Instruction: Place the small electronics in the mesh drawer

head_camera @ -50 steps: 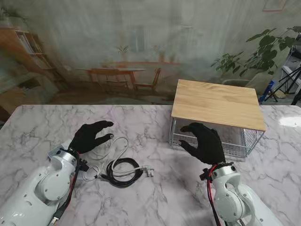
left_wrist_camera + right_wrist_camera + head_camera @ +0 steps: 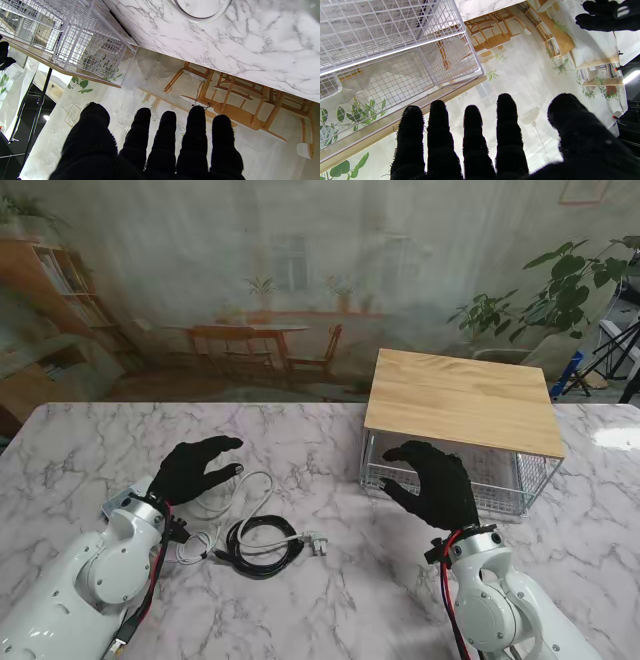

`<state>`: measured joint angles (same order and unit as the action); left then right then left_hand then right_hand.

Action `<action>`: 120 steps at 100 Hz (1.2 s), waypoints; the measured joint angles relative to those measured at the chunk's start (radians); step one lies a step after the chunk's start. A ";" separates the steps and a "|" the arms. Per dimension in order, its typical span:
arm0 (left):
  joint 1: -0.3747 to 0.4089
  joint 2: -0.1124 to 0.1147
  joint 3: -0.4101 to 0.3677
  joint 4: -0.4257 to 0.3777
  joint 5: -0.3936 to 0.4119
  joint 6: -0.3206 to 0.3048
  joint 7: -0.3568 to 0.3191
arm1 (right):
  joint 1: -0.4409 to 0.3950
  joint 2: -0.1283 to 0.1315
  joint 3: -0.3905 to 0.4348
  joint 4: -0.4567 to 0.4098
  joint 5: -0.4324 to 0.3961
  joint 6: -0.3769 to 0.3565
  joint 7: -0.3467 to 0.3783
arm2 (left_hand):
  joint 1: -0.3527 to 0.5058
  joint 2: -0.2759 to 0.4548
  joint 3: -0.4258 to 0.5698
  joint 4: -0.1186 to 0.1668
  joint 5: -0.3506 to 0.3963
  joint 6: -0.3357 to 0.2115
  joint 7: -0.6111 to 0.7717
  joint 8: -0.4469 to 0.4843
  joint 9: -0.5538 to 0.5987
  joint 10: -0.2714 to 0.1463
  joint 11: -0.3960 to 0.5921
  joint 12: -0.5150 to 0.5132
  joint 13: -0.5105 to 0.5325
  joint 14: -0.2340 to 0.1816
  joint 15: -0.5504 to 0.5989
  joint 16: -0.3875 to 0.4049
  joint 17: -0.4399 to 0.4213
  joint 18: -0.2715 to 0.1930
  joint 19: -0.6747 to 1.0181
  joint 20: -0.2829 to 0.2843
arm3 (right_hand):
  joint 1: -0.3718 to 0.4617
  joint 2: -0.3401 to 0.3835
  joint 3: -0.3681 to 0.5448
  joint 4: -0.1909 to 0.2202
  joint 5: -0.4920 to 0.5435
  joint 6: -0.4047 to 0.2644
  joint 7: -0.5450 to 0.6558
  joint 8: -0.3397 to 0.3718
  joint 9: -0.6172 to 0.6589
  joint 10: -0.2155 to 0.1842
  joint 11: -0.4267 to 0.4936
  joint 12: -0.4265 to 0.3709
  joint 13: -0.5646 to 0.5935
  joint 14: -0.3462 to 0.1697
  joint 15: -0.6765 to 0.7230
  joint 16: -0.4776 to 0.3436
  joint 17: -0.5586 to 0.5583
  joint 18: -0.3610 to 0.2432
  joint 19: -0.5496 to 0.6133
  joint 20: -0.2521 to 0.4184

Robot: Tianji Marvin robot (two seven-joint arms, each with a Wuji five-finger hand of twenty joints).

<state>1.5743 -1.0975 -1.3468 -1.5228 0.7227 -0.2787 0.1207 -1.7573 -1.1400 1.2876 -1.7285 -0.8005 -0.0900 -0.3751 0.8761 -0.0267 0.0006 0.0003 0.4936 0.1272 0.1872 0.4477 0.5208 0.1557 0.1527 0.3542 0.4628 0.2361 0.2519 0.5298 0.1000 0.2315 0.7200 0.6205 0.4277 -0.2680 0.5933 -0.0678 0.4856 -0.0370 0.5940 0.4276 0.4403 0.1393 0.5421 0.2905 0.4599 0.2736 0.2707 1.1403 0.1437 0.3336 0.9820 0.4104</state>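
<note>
Stuff I honestly can't make out right now

My right hand [image 2: 437,483] sits in front of the mesh drawer [image 2: 500,480], so the near left bit of its front is blocked, and the wooden top [image 2: 462,400] hides most of what's inside. My left hand [image 2: 192,468] covers part of the white cable [image 2: 245,498], so I can't see all of it. The little plug end [image 2: 318,545] by the black cable [image 2: 262,548] is too small to identify. Both wrist views cut my palms off at the edge.
</note>
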 measured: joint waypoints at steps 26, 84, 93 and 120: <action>-0.002 0.000 -0.006 0.007 0.019 0.000 0.006 | -0.023 0.012 0.007 -0.040 -0.049 0.020 0.102 | 0.000 0.000 0.000 0.000 0.000 0.000 0.000 0.000 0.000 0.000 0.000 0.000 0.000 0.000 0.000 0.000 0.000 0.000 0.000 0.000 | 0.000 0.000 0.000 0.000 0.046 0.025 -0.038 0.000 -0.003 0.002 -0.032 -0.005 -0.039 0.000 0.000 -0.002 0.002 -0.048 -0.029 -0.028; -0.008 0.004 0.004 0.011 0.029 0.019 0.011 | -0.072 0.065 0.084 -0.027 -0.218 -0.025 0.289 | 0.000 0.000 0.000 0.000 0.000 0.000 0.000 0.000 0.000 0.000 0.000 0.000 0.000 0.000 0.000 0.000 0.000 0.000 0.000 0.000 | -0.040 0.051 -0.068 0.000 -0.154 0.181 -0.251 -0.182 -0.184 0.038 -0.200 -0.085 -0.248 -0.022 -0.102 -0.377 -0.109 -0.146 -0.179 -0.255; -0.010 0.005 0.010 0.011 0.036 0.021 0.003 | -0.022 0.071 0.060 0.030 -0.206 -0.017 0.288 | 0.000 0.000 0.000 0.000 0.000 0.000 0.000 0.000 0.000 0.000 0.000 0.000 0.000 0.000 0.000 0.000 0.000 0.000 0.000 0.000 | -0.040 0.051 -0.073 0.000 -0.195 0.215 -0.263 -0.193 -0.224 0.049 -0.215 -0.094 -0.248 -0.022 -0.102 -0.413 -0.116 -0.149 -0.190 -0.266; -0.011 0.007 0.014 0.011 0.045 0.021 -0.011 | 0.110 0.074 -0.026 0.182 -0.237 0.020 0.191 | 0.000 0.000 0.000 0.000 0.000 0.000 0.000 0.000 0.000 0.000 0.000 0.000 0.000 0.000 0.000 0.000 0.000 0.000 0.000 0.000 | -0.040 0.061 -0.053 0.000 -0.212 0.239 -0.275 -0.204 -0.239 0.059 -0.143 -0.068 -0.285 -0.025 -0.127 -0.228 -0.102 -0.174 -0.125 -0.251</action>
<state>1.5635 -1.0906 -1.3332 -1.5118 0.7681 -0.2581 0.1098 -1.6472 -1.0658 1.2616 -1.5460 -1.0370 -0.0704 -0.1841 0.8761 -0.0266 0.0006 0.0003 0.4936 0.1272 0.1871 0.4477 0.5208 0.1557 0.1528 0.3542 0.4628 0.2361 0.2519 0.5298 0.0998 0.2316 0.7198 0.6205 0.3880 -0.2066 0.5400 -0.0678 0.2731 0.2024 0.3193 0.2237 0.2008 0.1987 0.3990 0.2221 0.1753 0.2490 0.1433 0.9122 0.0416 0.1597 0.8570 0.1590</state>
